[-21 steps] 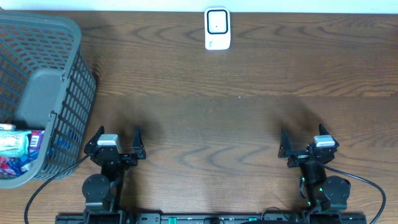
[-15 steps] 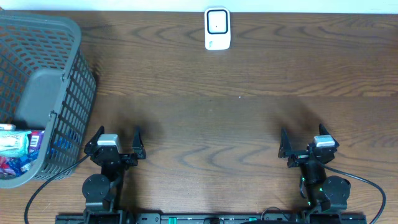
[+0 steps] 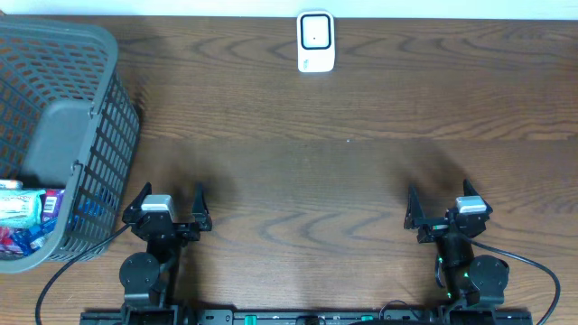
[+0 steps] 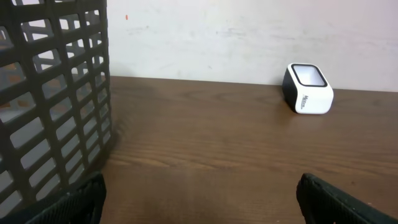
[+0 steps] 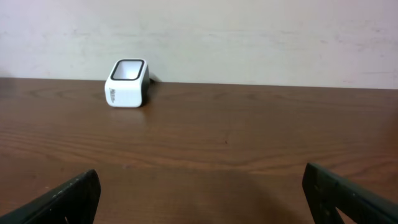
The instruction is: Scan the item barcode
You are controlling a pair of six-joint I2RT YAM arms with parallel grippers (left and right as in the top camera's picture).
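At the far edge of the table, midway across, the white scanner lies with its long axis running away from the arms and its dark-framed window facing up. Packets lie in the basket on the left. The left gripper and right gripper rest near the front, fingers spread wide apart.

No legible txt — scanner logo too blurry.

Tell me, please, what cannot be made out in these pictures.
- Overhead: the packets in the basket are cut off by the left edge; no barcode shows.
- Left wrist: the basket's mesh wall hides its contents.
- Both wrist views: the lettering on the scanner is too small to read.
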